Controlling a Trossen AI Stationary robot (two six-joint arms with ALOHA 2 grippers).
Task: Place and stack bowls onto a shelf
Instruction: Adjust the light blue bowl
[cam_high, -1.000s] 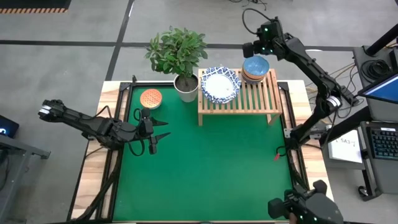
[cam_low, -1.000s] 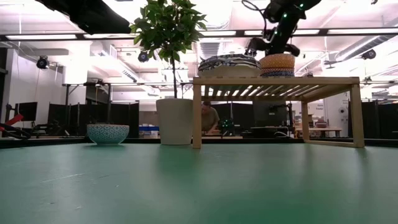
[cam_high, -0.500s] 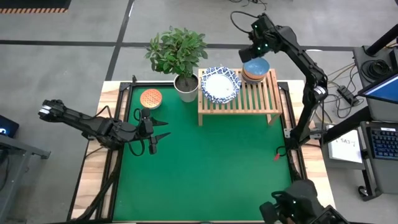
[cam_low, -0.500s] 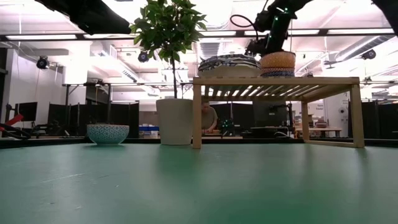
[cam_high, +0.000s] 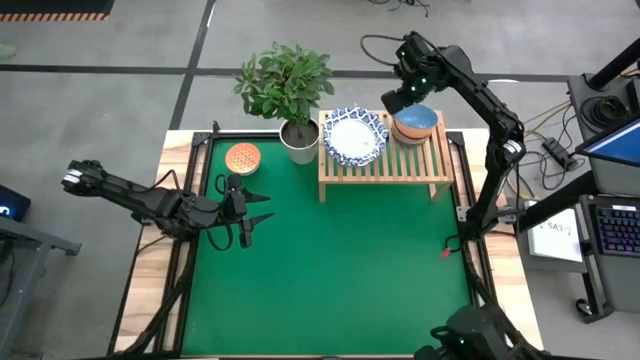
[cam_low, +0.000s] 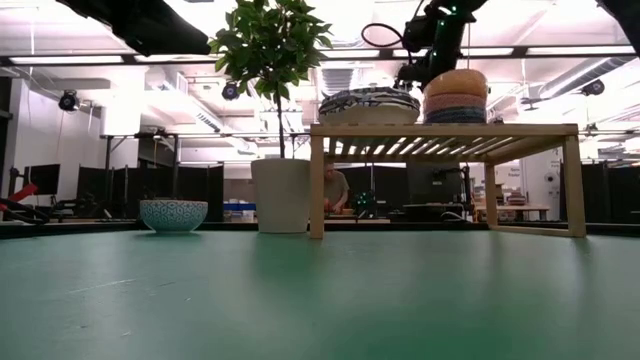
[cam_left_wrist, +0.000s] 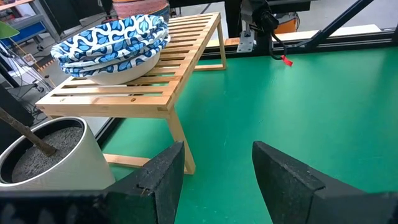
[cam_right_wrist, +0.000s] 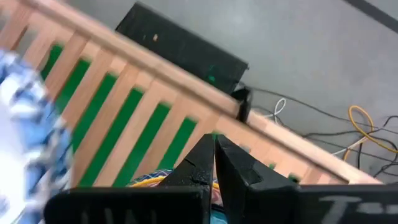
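Table: green mat (cam_high: 330, 270) between pale wood edges, grey floor around it
Right gripper: fingers pressed together, empty, above the shelf's far edge (cam_high: 398, 98), just beside the small bowls
Small bowls: stack with light blue on top (cam_high: 414, 122), at the shelf's far right corner
Shelf: slatted wood rack (cam_high: 400, 160) along the mat's far edge
Patterned bowls: white with blue rims, stacked (cam_high: 354, 136) at the shelf's far left corner
Plant pot: white (cam_high: 298, 142), just left of the shelf
Orange-red bowl: (cam_high: 242, 158) on the mat near its far left corner
Left gripper: fingers spread, empty, near the mat's left edge (cam_high: 250, 220)
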